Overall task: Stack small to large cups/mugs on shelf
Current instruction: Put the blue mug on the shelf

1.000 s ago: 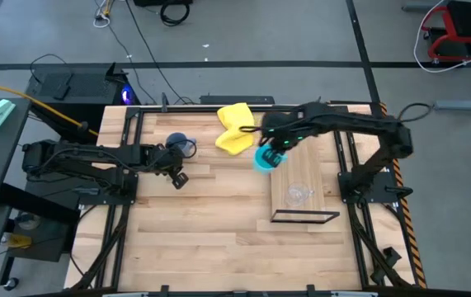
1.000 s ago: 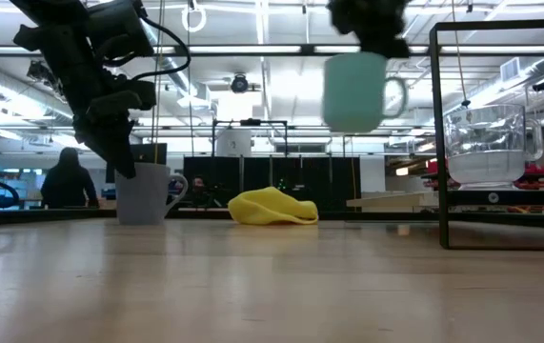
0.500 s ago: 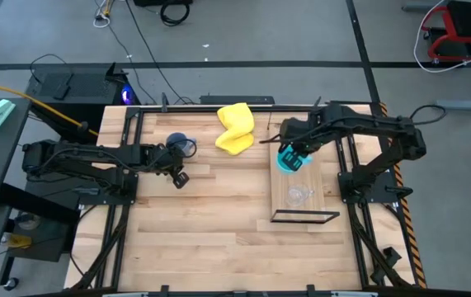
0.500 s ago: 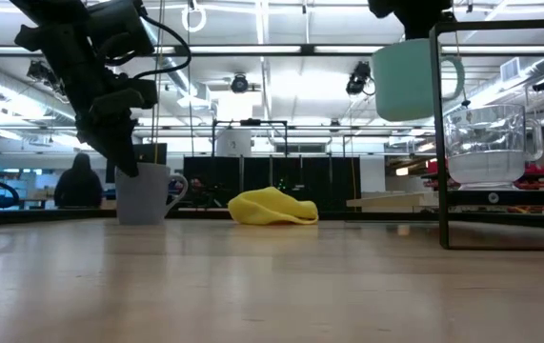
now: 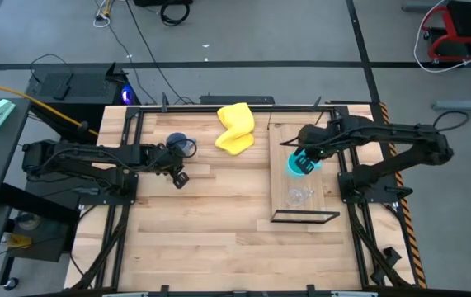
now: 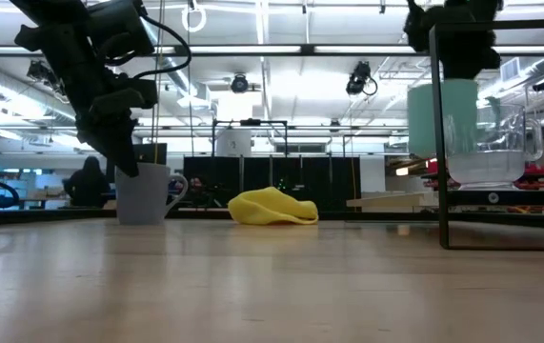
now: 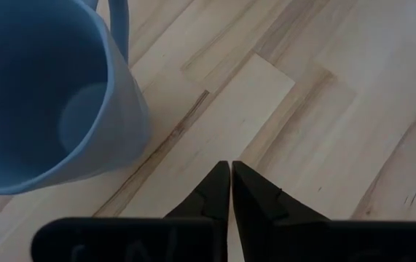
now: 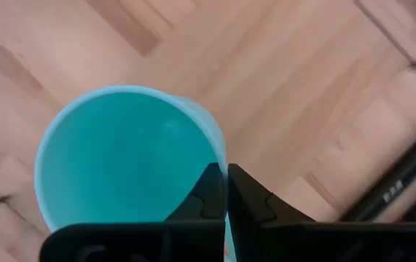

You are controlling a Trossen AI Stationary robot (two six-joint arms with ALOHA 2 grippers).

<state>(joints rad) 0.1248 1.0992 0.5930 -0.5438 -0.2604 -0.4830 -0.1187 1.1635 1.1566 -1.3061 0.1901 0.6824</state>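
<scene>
Right claw (image 5: 308,157) clamped on the rim of the cyan mug (image 5: 302,163), held in the air over the shelf (image 5: 282,191), not set down. Glass cup (image 5: 299,195) sits at 6 o'clock of it on the board. I'd lower straight and slow, keeping clear of the glass. Left claw (image 7: 230,191) pinched shut, empty, beside the grey-blue mug (image 5: 181,145) on the worktop (image 5: 210,223).

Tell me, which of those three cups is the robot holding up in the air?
The cyan mug. The right end effector pinches its rim above the shelf, beside the glass cup. The grey-blue mug stands on the table.
</scene>
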